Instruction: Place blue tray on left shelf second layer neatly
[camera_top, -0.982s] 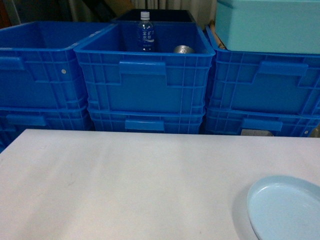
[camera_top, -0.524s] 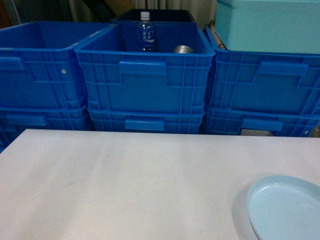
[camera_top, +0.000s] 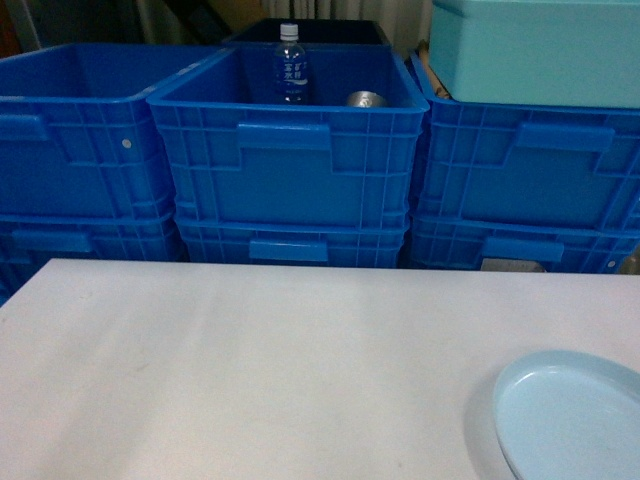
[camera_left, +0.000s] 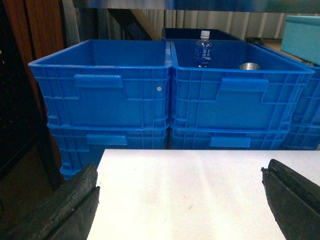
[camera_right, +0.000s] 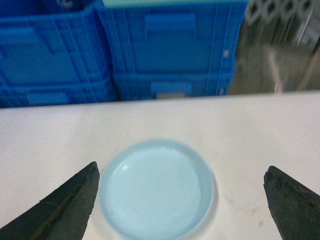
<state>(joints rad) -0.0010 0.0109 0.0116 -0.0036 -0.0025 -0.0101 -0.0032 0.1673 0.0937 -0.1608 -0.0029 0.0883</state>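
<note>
The blue tray (camera_top: 572, 415), a pale sky-blue round dish with a low rim, lies flat on the white table (camera_top: 250, 370) at the front right, partly cut off by the frame edge. In the right wrist view the blue tray (camera_right: 157, 187) sits on the table below and between the dark fingers, touching neither; my right gripper (camera_right: 182, 170) is open. My left gripper (camera_left: 180, 170) is open over bare table, with nothing between its fingers. Neither gripper shows in the head view. The left shelf second layer is out of view.
Stacked dark-blue ribbed crates (camera_top: 290, 160) line the table's far edge. The middle top crate holds a water bottle (camera_top: 290, 65) and a metal can (camera_top: 367, 98). A big turquoise box (camera_top: 535, 50) rests on the right stack. Dark wooden panels (camera_left: 30, 75) stand left of the table.
</note>
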